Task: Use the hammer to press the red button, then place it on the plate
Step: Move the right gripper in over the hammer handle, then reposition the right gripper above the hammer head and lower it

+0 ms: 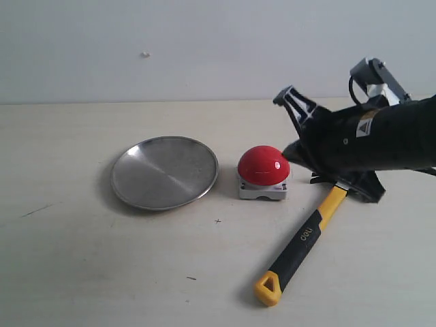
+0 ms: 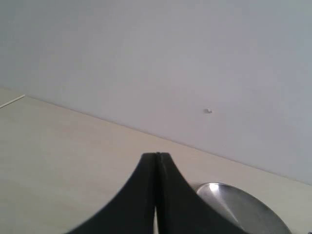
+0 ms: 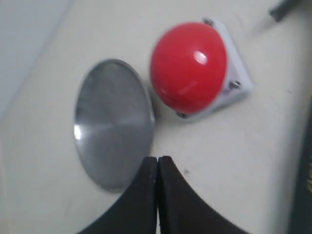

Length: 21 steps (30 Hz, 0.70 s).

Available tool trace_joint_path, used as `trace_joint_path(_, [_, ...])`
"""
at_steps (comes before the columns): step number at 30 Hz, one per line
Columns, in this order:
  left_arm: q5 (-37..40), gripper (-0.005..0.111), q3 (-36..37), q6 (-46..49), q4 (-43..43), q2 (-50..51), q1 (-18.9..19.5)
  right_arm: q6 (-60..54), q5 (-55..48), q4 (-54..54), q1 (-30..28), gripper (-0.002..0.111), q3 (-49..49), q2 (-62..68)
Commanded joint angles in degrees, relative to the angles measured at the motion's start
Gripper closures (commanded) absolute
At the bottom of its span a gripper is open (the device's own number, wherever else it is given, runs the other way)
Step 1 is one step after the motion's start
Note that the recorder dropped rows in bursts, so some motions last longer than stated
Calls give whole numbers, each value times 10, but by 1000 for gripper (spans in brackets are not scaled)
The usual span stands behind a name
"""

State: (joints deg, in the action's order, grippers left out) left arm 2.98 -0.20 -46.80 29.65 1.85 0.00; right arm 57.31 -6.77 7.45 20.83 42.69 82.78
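The hammer [image 1: 306,242] lies on the table right of the red button [image 1: 263,165], yellow looped end toward the front; its head is hidden behind my right arm. The plate [image 1: 165,172] sits left of the button. My right gripper [image 1: 283,99] is shut and holds nothing, hovering above and to the right of the button, apart from the hammer. In the right wrist view its shut tips [image 3: 158,158] point at the table between the plate [image 3: 113,122] and the button [image 3: 189,68]. My left gripper [image 2: 156,155] is shut and empty, with the plate's rim [image 2: 243,204] beside it.
The pale table [image 1: 82,259] runs to a plain wall behind. The right arm's thick black link [image 1: 381,139] hangs over the hammer's head end. A dark strip [image 3: 303,195] at the edge of the right wrist view looks like the hammer's handle.
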Motion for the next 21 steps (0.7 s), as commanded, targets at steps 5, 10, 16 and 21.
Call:
trace_joint_path(5, [-1, 107, 2, -1, 1, -4, 1, 5, 156, 7, 1, 108, 6, -1])
trace_joint_path(10, [-1, 107, 2, -1, 1, -4, 1, 28, 174, 65, 1, 108, 6, -1])
trace_joint_path(16, [-1, 107, 2, -1, 1, -4, 1, 29, 206, 74, 1, 108, 6, 1])
trace_joint_path(21, [-1, 107, 2, -1, 1, -4, 1, 67, 203, 111, 1, 108, 6, 1])
